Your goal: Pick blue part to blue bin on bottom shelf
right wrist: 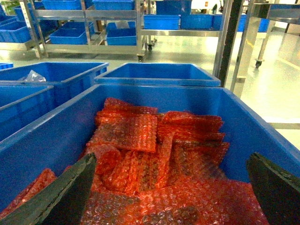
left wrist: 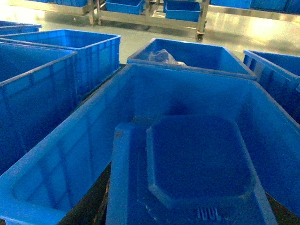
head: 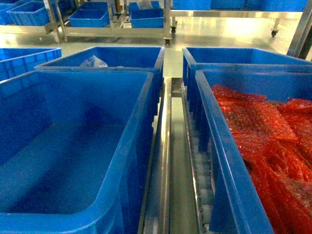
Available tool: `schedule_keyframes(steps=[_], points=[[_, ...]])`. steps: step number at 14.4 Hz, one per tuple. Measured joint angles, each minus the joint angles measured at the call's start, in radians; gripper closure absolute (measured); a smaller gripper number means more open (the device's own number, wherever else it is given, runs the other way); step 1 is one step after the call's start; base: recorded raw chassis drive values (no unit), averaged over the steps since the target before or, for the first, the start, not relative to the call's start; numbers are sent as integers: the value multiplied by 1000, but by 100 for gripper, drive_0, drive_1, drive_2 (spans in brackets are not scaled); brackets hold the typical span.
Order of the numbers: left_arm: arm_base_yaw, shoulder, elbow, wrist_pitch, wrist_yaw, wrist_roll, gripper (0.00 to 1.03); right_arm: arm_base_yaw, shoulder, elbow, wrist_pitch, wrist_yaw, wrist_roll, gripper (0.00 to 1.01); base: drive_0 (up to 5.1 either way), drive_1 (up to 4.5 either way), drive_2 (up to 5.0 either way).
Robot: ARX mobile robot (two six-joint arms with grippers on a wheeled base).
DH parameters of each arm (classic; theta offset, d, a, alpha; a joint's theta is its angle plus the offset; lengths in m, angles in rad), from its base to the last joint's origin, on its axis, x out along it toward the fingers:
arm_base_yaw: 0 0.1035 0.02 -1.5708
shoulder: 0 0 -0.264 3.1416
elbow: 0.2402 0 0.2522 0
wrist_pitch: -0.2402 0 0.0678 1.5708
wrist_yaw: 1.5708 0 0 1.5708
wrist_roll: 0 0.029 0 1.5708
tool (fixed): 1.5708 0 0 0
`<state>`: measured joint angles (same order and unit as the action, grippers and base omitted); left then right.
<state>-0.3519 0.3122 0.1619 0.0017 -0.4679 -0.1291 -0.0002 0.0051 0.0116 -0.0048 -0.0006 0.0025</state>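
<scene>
Landmark: the large empty bright-blue plastic bin (head: 73, 146) with a rolled rim, on the low steel bottom shelf (head: 168, 161).
Blue part: the small dark-blue blocky piece (left wrist: 197, 164) fills the near foreground of the left wrist view, above the blue bin's open interior and not lying on its floor.
Left gripper: its fingers are hidden behind the blue part, so whether they clamp it cannot be told; the part is probably carried.
Right gripper: the right gripper (right wrist: 168, 187) has its dark fingers spread wide apart, holding nothing, over the blue crate of red bubble-wrap bags (right wrist: 154, 154) to the right of the blue bin.
Done: pickup and carry to the blue bin, apparently.
Left: lowering and release.
</scene>
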Motion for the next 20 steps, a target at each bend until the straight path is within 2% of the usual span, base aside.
schedule_keyframes(steps=[17, 18, 20], points=[[0, 0, 0, 0, 0, 0, 59, 0, 0, 0, 0, 0, 0, 3, 0, 0, 0], [0, 1, -2, 17, -4, 6, 59, 0, 0, 0, 0, 0, 0, 3, 0, 0, 0], [-6, 153, -14, 299, 0, 47, 59, 0, 0, 0, 0, 0, 0, 3, 0, 0, 0]])
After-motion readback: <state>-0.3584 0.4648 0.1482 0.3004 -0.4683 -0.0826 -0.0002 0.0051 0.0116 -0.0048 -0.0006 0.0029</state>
